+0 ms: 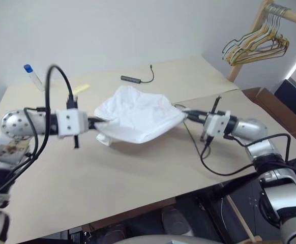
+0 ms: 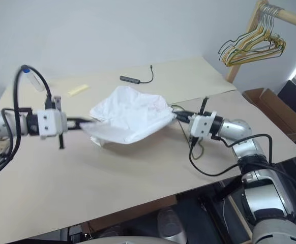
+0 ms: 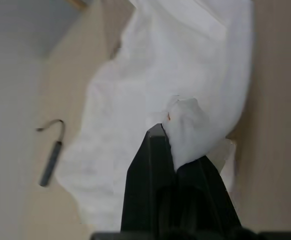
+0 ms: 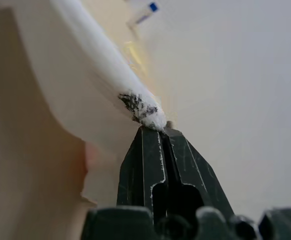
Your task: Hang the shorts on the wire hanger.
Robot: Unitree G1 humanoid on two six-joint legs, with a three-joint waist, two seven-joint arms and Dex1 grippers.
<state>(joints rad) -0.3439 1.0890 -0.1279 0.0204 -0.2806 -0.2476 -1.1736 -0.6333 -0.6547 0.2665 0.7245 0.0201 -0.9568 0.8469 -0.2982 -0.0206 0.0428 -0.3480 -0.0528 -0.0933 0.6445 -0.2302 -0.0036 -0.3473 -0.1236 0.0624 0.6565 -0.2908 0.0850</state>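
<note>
The white shorts hang bunched between my two grippers, sagging onto the beige table. My left gripper is shut on a fold at the left edge of the shorts. My right gripper is shut on their right edge, where the shorts carry a small black mark at the pinch. A thin olive-grey wire, the wire hanger, lies on the table under my right gripper. The shorts and the arm hide most of it.
A bunch of yellow and green hangers hangs on a wooden rack at the far right. A black cable with a grey adapter, a blue-capped tube and a yellow strip lie behind the shorts. A cardboard box stands off the table's right side.
</note>
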